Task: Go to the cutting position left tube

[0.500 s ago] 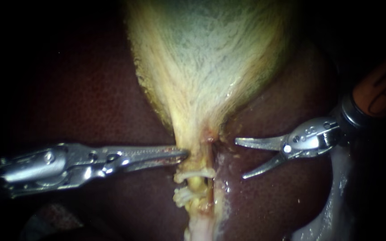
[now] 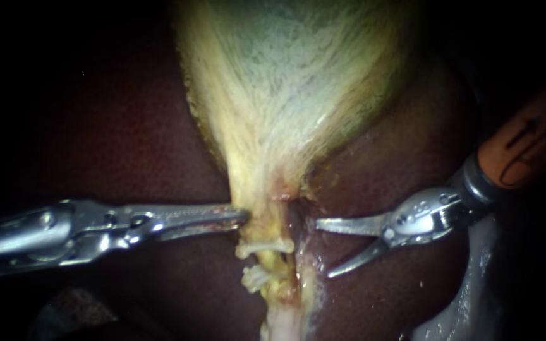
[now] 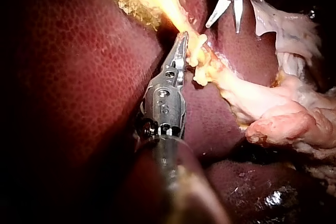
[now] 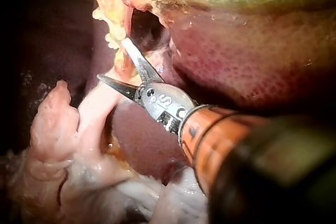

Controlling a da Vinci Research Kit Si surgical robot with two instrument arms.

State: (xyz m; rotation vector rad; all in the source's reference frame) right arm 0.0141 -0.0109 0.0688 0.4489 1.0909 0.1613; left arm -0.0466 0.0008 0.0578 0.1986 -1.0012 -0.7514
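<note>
The pale gallbladder narrows to a neck between dark liver lobes. From the neck a yellowish tube strand runs down, with whitish tags on it; I cannot tell separate tubes apart. My left instrument comes in from the left, its jaws shut on the neck's edge, as the left wrist view also shows. My right instrument has two thin blades standing open just right of the strand, nothing between them. In the right wrist view these blades lie beside the strand.
Dark red liver surrounds the neck on both sides. Pale loose tissue lies beyond the strand's lower end, and whitish tissue shows under the right instrument's orange-banded shaft.
The neck and upper strand have shifted slightly left with my left instrument. Against the tissue, my right instrument has dropped lower along the strand and come a little nearer to it, blades still open. The left instrument keeps its hold.
</note>
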